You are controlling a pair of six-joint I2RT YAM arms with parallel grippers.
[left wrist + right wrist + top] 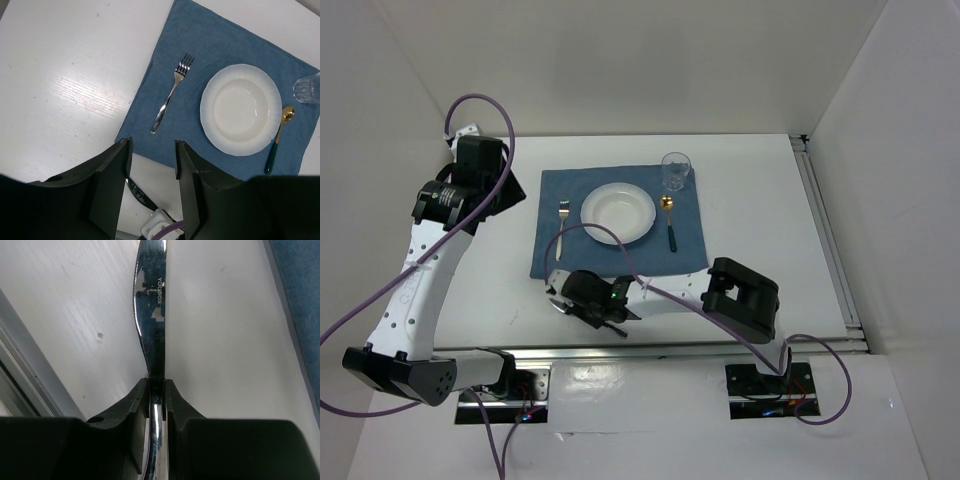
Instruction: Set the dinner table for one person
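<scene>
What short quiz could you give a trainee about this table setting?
1. True or false: the left gripper is open and holds nothing.
2. What does the right gripper clamp? A) a napkin B) a knife C) a whisk
3. Seen from above, which item on the placemat lies just left of the plate?
Key: 1 true; 2 B; 3 the fork.
</scene>
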